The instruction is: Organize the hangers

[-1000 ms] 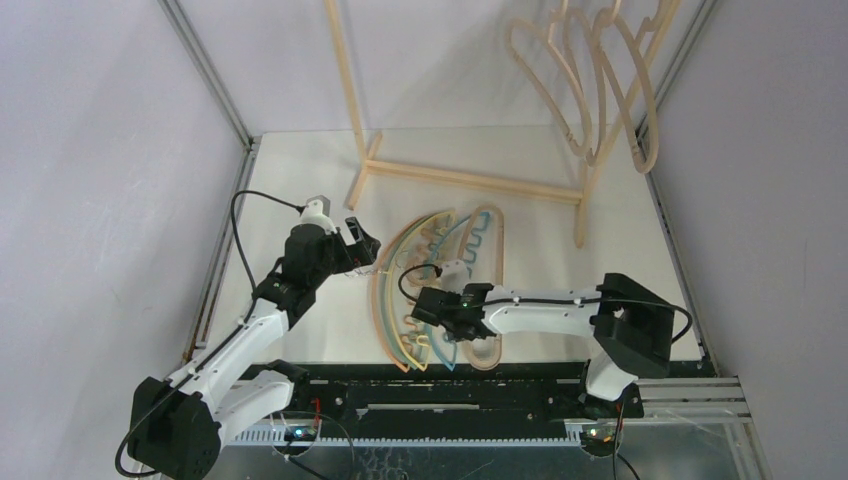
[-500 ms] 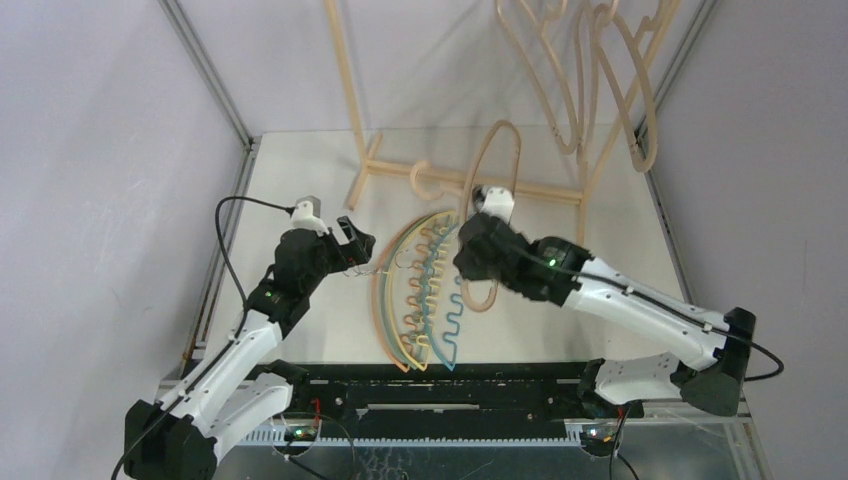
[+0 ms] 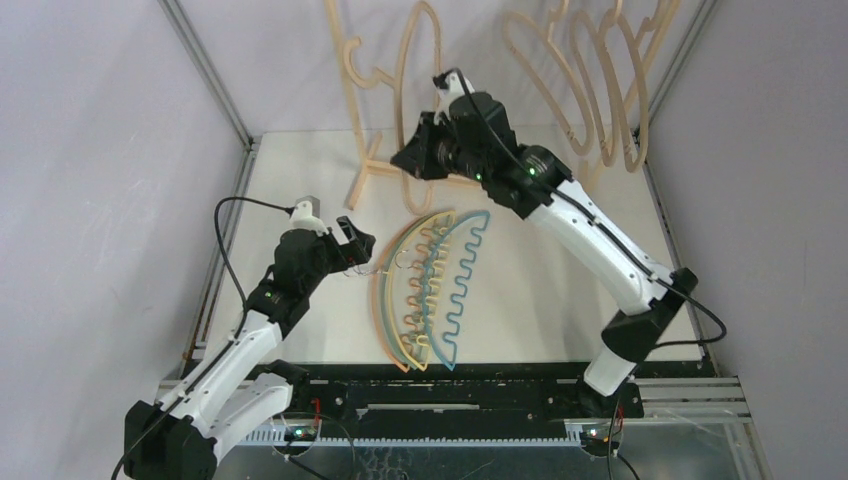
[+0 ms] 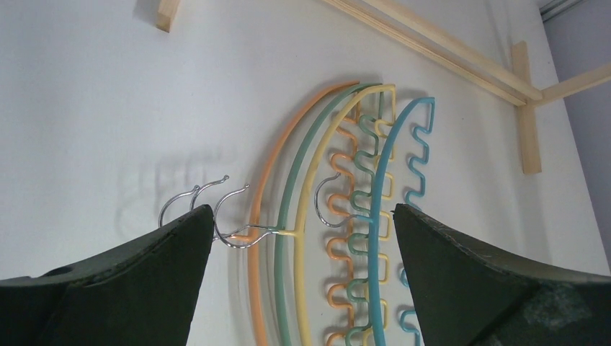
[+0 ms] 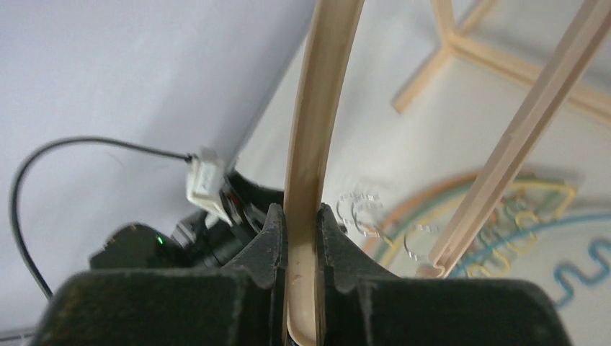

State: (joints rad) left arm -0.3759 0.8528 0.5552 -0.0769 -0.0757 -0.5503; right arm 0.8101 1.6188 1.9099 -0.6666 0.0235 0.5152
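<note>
Top view of a white table (image 3: 560, 260) with two robot arms. The right arm is raised toward 12 o'clock. The right gripper (image 3: 418, 160) is clamped on the rim of a pale wooden loop hanger (image 3: 420, 50), held high in the air. In the right wrist view its narrow jaws pinch the wooden strip (image 5: 317, 108) flat between them. The hanger's hook (image 3: 352, 72) points toward 9 o'clock and crosses the left upright (image 3: 352, 120) of the wooden A-frame rack. Whether they touch cannot be told.

At 1 o'clock, more wooden loop hangers (image 3: 580, 70) already hang together. At the table's centre four thin arched hangers lie nested: orange (image 4: 263, 209), green (image 4: 288, 187), yellow (image 4: 308, 180) and teal (image 4: 382, 166). Their metal hooks (image 4: 216, 198) point toward 9 o'clock. The left gripper (image 4: 302, 210) hovers well above the table near those hooks, jaws spread wide, holding nothing.

The step in hand looks like hanging the wooden hanger on the rack. The rack's top is out of view. To do it well:
- The grip should stay firm so the loop does not swivel.
- The hook should be swung clear of the upright and carried toward 1 o'clock.
- It should be lowered beside the hung group without knocking them.
- The jaws should part only once the hook bears the weight.
</note>
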